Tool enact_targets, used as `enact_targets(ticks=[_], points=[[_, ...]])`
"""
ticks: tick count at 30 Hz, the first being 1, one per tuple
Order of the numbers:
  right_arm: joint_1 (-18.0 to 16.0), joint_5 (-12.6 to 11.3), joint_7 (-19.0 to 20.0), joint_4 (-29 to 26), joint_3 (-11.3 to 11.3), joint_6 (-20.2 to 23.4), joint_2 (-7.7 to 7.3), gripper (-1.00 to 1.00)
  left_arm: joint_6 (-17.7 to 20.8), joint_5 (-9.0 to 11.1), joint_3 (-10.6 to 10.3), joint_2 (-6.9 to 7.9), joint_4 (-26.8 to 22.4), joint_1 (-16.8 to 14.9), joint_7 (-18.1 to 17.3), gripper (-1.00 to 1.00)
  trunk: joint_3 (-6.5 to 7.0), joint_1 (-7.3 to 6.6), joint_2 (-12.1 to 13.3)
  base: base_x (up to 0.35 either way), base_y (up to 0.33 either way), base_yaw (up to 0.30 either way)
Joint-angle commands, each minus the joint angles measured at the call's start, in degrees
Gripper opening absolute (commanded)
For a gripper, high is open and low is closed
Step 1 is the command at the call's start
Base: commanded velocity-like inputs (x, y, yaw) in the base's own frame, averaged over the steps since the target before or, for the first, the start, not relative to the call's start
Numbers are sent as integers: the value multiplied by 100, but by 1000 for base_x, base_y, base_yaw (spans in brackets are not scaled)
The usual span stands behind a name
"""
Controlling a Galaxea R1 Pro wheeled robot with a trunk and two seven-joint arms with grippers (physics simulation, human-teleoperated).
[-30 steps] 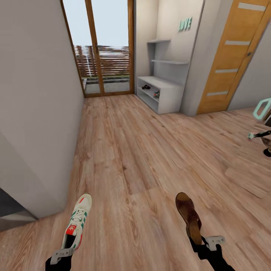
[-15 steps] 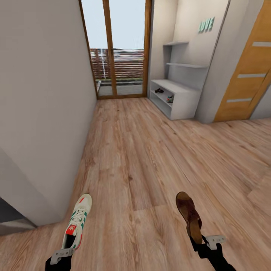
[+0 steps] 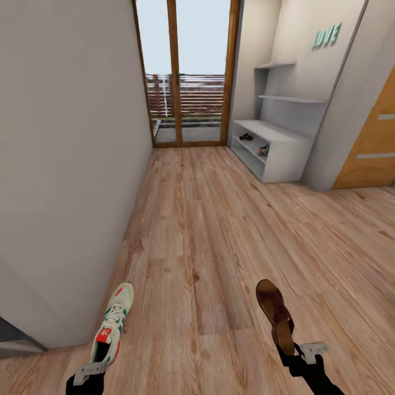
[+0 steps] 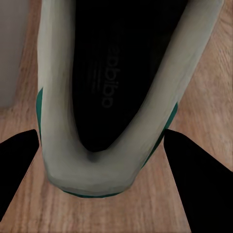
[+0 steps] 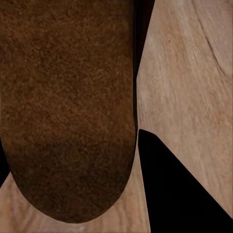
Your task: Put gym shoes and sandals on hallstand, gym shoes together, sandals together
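I hold one sneaker in my left claw. The claw pinches it at the heel, and the toe points away from me. In my left wrist view the heel rim sits between my two dark fingers. I think the sneaker is light and a bit soft, so the heel rim may bend if I squeeze hard. The heel is a good place to hold, because the wall there is thick.

My right claw pinches a brown sandal at its back end. The sandal looks flat and thin. I think it is light, stiffer along the sole, and unlikely to slip because the leather is rough. My right wrist view shows its brown sole close up, with one finger beside it.

Both shoes hang above the floor, near me. The floor is light wood planks and looks flat and smooth.

The rack is well away, at the far right of the corridor, near the glass door. One small sneaker and one dark sandal already sit on its low shelf. Teal letters hang on the wall above it. A grey wall runs along my left, and an orange door is at the right edge.
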Motion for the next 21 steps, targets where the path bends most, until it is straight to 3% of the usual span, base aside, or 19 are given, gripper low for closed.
enact_targets(ticks=[1, 21], points=[[-5, 20, 51, 5, -47, -20, 4, -100, -25, -55, 49, -2, 3, -6, -29, -100, -4, 2, -2, 339, -3, 32], [-6, -7, 47, 41, -57, -2, 19, -100, -25, -56, 49, -7, 8, -6, -34, -100, -1, 2, -2, 339, -14, 4]])
